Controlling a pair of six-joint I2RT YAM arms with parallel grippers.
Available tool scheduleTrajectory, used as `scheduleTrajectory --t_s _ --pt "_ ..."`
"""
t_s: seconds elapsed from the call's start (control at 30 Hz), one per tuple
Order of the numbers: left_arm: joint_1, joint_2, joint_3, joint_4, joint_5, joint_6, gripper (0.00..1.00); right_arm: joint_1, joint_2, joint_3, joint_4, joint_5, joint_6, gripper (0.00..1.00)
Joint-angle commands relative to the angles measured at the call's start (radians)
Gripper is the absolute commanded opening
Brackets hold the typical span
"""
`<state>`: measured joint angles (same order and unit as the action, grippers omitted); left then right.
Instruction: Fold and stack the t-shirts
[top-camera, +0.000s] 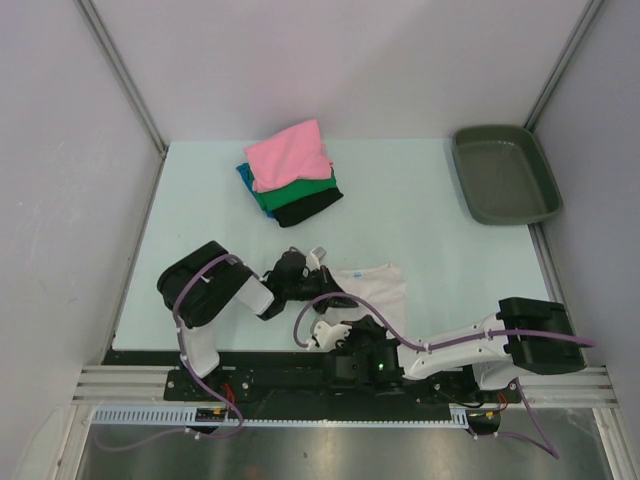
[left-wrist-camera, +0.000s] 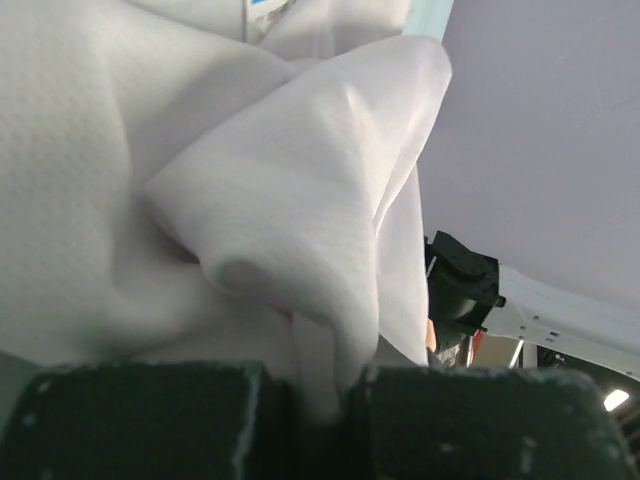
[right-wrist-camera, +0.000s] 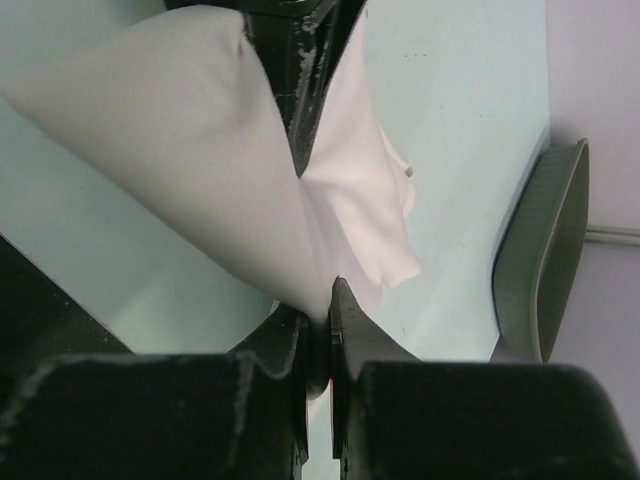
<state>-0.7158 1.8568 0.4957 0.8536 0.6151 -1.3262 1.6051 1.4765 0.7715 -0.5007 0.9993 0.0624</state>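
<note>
The white t-shirt (top-camera: 378, 288) lies bunched on the table near the front middle. My left gripper (top-camera: 303, 266) is shut on a fold of it at its left edge; in the left wrist view the white cloth (left-wrist-camera: 250, 200) fills the left and middle of the frame and is pinched between the jaws (left-wrist-camera: 318, 388). My right gripper (top-camera: 327, 331) is shut on its near edge; the right wrist view shows the cloth (right-wrist-camera: 200, 150) stretched up from its closed fingers (right-wrist-camera: 320, 312). A folded stack stands at the back: pink t-shirt (top-camera: 289, 153) on top, then green, with blue and black (top-camera: 309, 209) below.
A dark grey-green plastic tray (top-camera: 503, 175) sits at the back right; it also shows in the right wrist view (right-wrist-camera: 542, 255). Grey walls close in the table on the left, back and right. The arms' bases and rail line the near edge.
</note>
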Motion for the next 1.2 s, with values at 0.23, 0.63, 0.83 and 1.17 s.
scheduleTrajectory --t_s 0.23,0.63,0.83,1.17 --pt "0.119 -0.102 0.315 -0.391 0.005 0.294 0.0 0.036 0.007 0.205 -0.232 0.065 0.246 1.0" --pt "0.185 0.148 1.057 -0.963 0.097 0.65 0.0 0.019 -0.438 0.29 -0.702 0.203 1.008 1.0" --pt "0.234 0.321 1.4 -1.102 0.138 0.714 0.0 0.03 -0.544 0.223 -0.631 0.167 0.976 1.0" --pt "0.34 0.55 1.896 -1.07 0.307 0.581 0.01 0.072 -0.479 0.158 -0.601 0.183 1.054 1.0"
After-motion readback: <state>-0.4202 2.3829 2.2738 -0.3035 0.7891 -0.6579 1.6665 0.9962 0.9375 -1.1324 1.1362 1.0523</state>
